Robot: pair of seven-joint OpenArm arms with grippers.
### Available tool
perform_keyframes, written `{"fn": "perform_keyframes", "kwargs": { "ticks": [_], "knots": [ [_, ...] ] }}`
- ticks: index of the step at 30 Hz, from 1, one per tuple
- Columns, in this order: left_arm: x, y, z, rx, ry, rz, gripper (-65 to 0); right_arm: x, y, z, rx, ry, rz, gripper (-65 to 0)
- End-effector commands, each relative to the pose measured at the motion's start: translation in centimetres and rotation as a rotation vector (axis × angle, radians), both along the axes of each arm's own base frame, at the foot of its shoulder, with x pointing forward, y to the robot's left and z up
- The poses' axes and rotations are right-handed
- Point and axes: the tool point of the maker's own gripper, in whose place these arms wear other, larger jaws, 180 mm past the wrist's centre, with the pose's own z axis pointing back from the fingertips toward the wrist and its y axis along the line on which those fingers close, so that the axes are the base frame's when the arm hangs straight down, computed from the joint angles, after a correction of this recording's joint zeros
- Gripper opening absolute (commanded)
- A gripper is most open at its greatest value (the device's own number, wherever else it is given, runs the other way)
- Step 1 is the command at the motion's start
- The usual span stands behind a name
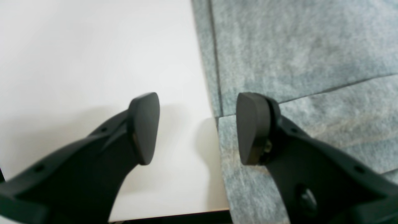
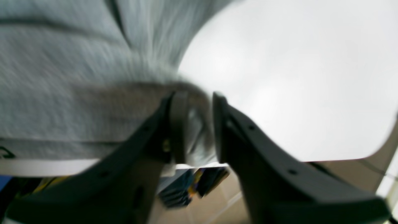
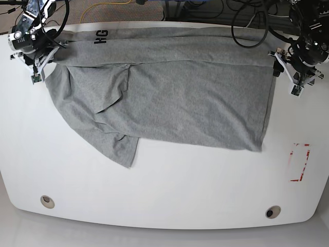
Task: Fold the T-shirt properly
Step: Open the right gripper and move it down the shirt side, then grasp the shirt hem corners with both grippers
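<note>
Right gripper (image 2: 196,124) above T-shirt (image 3: 175,98) edge, left gripper (image 1: 197,127) beside it.

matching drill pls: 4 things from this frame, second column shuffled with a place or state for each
1. left claw
2. right claw
3. T-shirt
4. red marking

A. still opening, above the grey cloth
B. open, nothing between its fingers
C. on bare table, apart from the cloth
D. spread across the table's far half

Pairs: 1-B, 2-A, 3-D, 4-C

The heather-grey T-shirt (image 3: 175,98) lies spread across the table's far half, folded over, dark letters at its far-left edge.
</note>
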Motion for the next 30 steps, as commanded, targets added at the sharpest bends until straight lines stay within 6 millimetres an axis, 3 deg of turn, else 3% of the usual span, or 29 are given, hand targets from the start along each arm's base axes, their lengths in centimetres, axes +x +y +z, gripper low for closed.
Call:
{"fn": "perform_keyframes", "kwargs": {
  "ticks": [1,5,8,15,23,30],
  "knots": [
    [1.9,0.2,1.8,0.014,-0.070,-0.008,-28.5,1.5,0.0,1.7,-0.025,-0.059,0.019,-34.2],
    [3.3,0.2,2.7,0.012,-0.110,-0.006,-28.5,4.1,0.4,2.6,-0.022,-0.117,0.035,-19.2],
    [5.3,0.3,4.2,0.016,-0.170,-0.002,-28.3,5.5,0.6,2.9,-0.008,-0.146,0.035,-14.6],
    [9.7,0.5,7.3,-0.006,-0.286,0.016,-28.1,10.6,0.9,2.6,0.076,-0.198,0.034,-15.4],
    [14.4,2.0,7.7,-0.129,-0.329,0.145,-28.1,16.5,0.5,2.3,0.117,-0.216,0.037,-15.4],
    [16.9,2.0,8.3,-0.185,-0.344,0.176,-28.1,20.9,0.5,0.8,0.185,-0.249,0.020,-15.2]
  ]
}}
